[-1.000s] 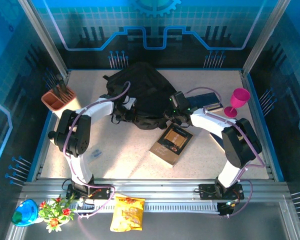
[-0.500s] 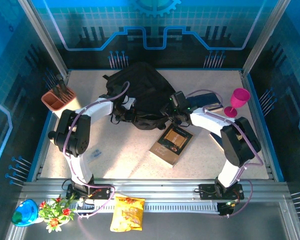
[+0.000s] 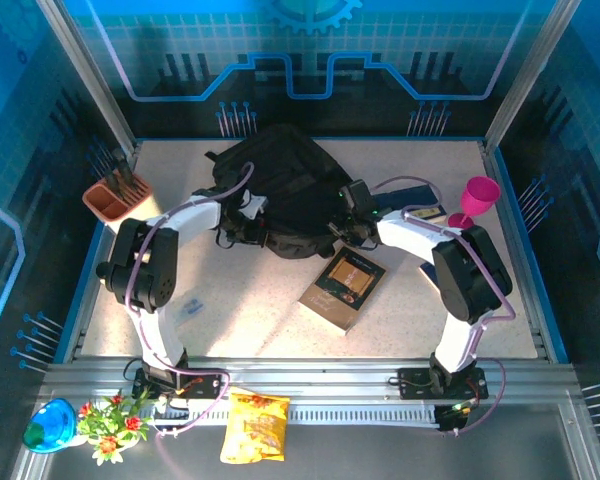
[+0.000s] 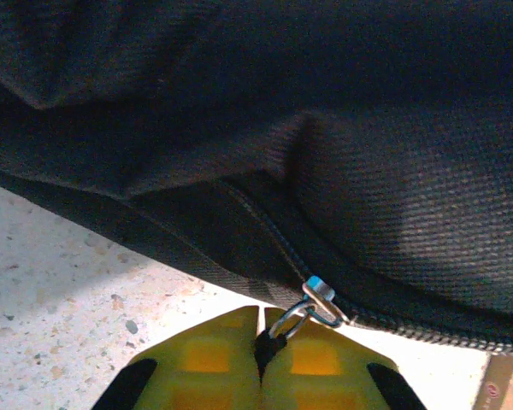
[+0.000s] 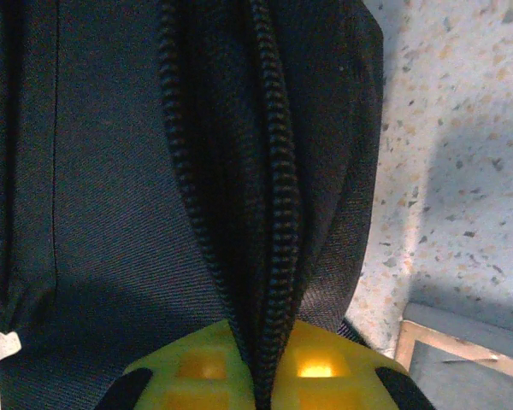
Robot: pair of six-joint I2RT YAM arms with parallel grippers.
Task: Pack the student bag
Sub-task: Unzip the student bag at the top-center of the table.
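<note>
The student bag (image 3: 280,175), black and soft, lies at the back middle of the table. My left gripper (image 3: 248,208) is at its near left edge, and in the left wrist view the yellow fingers (image 4: 261,316) are shut on the black tab of the zipper pull (image 4: 312,301), whose metal ring sits at the end of the zipper line on the bag (image 4: 325,128). My right gripper (image 3: 342,215) is at the bag's near right edge. In the right wrist view it (image 5: 261,329) is shut on the bag's zipper edge (image 5: 278,171), a fold of fabric and teeth pinched between the pads.
A brown book (image 3: 343,288) lies just in front of the bag. A pink goblet (image 3: 477,200) and a dark flat item (image 3: 412,197) stand at the right, an orange holder (image 3: 115,198) at the left. A snack packet (image 3: 253,425) lies on the front rail.
My right gripper has moved a little left into the bag's edge and closed on the zipper fold. The left gripper has kept its hold on the pull.
</note>
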